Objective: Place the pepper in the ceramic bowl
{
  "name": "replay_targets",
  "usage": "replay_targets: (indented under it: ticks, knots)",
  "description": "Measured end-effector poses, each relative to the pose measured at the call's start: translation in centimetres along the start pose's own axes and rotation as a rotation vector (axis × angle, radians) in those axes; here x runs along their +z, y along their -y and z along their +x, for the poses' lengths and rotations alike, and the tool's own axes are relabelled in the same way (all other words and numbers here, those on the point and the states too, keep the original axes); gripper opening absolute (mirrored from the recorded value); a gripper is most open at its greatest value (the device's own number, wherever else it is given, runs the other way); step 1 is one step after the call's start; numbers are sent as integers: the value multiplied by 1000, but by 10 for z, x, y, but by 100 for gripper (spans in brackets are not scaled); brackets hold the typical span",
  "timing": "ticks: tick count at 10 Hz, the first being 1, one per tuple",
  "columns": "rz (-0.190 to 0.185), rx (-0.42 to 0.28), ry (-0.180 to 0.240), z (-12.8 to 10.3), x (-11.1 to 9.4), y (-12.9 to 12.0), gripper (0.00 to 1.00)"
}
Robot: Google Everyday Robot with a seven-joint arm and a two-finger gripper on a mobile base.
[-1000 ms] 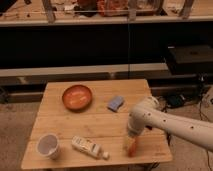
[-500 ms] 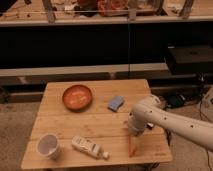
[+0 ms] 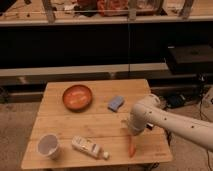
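The gripper (image 3: pixel 132 136) has kept its height since a moment ago with its fingers wide open above the pepper (image 3: pixel 131 146), which now rests on the table's (image 3: pixel 60 125) near right edge, well apart from the bowl (image 3: pixel 77 97).

Claw (image 3: pixel 131 134) fingers hidden behind arm.

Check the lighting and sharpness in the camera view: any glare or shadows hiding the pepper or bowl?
Camera view: dim, warm light, soft throughout. No glare on the table. The bowl is evenly lit. The pepper rests under the hand on the table's front right, edges blurred. The space under the shelf behind is nearly black.
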Motion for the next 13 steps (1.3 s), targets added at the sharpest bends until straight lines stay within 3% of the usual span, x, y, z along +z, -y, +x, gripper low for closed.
replay_targets:
  ticks: [2, 3, 4, 6, 8, 10, 11, 13]
  knots:
    - [36, 46, 19, 2, 3, -1, 80]
    - [66, 1, 25, 3, 4, -3, 80]
    - [92, -80, 29, 4, 5, -5, 80]
    - [145, -319, 28, 4, 7, -6, 80]
    - [171, -559, 26, 5, 12, -6, 80]
    - [165, -728, 31, 6, 24, -4, 80]
    - [152, -766, 35, 8, 31, -1, 80]
    - [105, -745, 12, 9, 40, 6, 80]
